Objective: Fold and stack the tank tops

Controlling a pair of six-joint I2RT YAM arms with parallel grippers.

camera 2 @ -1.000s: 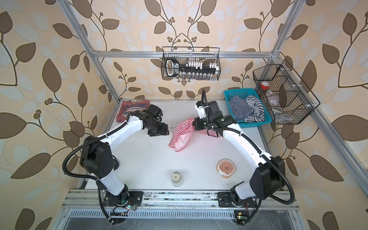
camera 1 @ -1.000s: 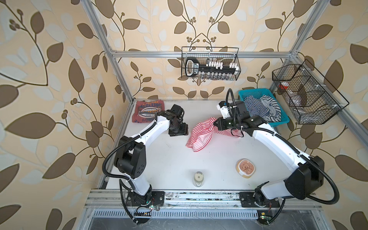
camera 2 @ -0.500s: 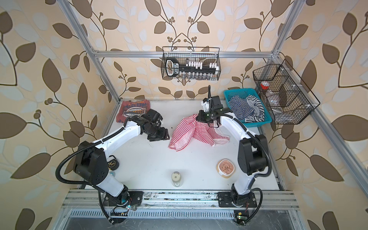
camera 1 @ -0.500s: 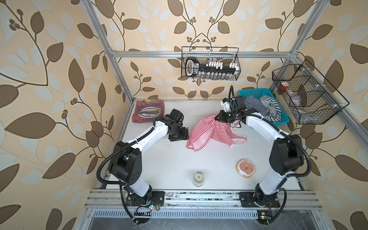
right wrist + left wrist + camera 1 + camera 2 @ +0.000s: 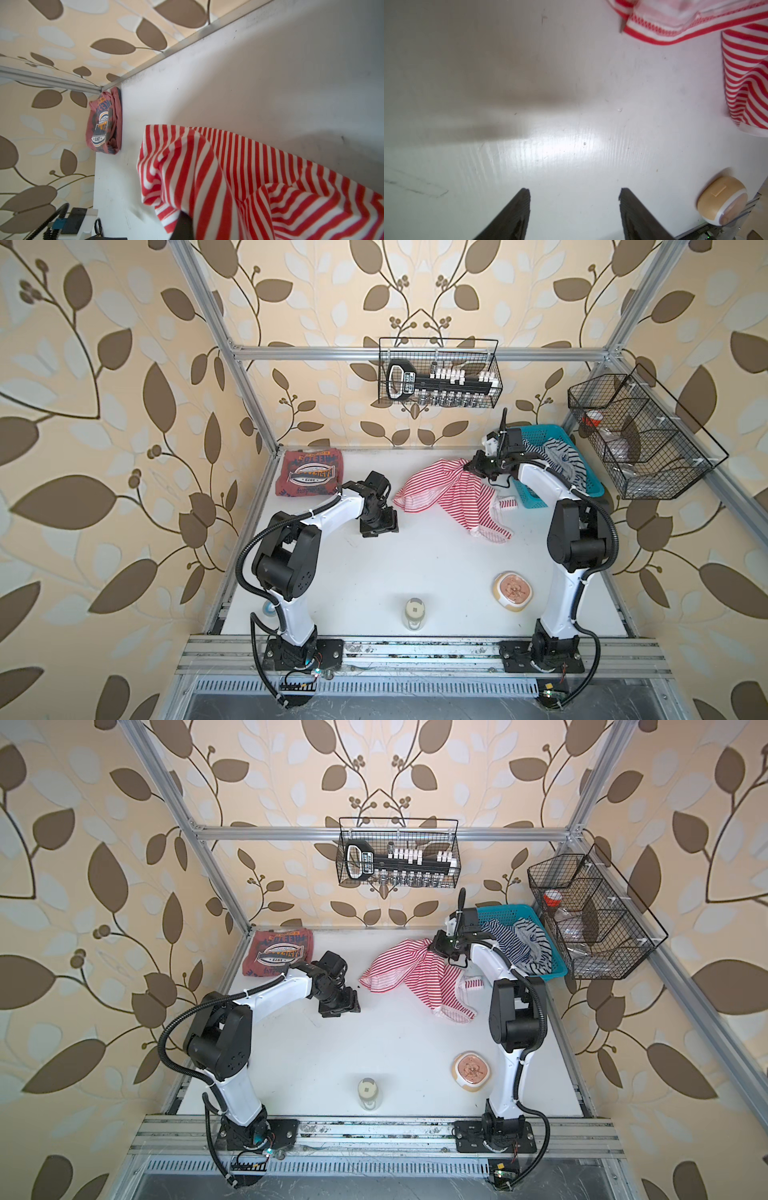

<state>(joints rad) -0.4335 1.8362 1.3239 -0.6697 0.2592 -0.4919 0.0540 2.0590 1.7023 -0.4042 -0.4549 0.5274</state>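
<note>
The red-and-white striped tank top lies crumpled and half spread at the back right of the white table. One corner is lifted by my right gripper, which is shut on the cloth next to the teal basket. The brick-red tank top with the "1973" print lies folded in the back left corner. My left gripper is open over bare table, left of the striped top's hem, holding nothing.
A teal basket with navy-striped cloth stands at the back right. A wire basket hangs on the back wall, another on the right wall. A jar and a round wooden-lidded container stand near the front.
My right gripper has drawn the striped top back and to the right toward the basket, stretching it out. The left gripper has shifted slightly toward the front, still open.
</note>
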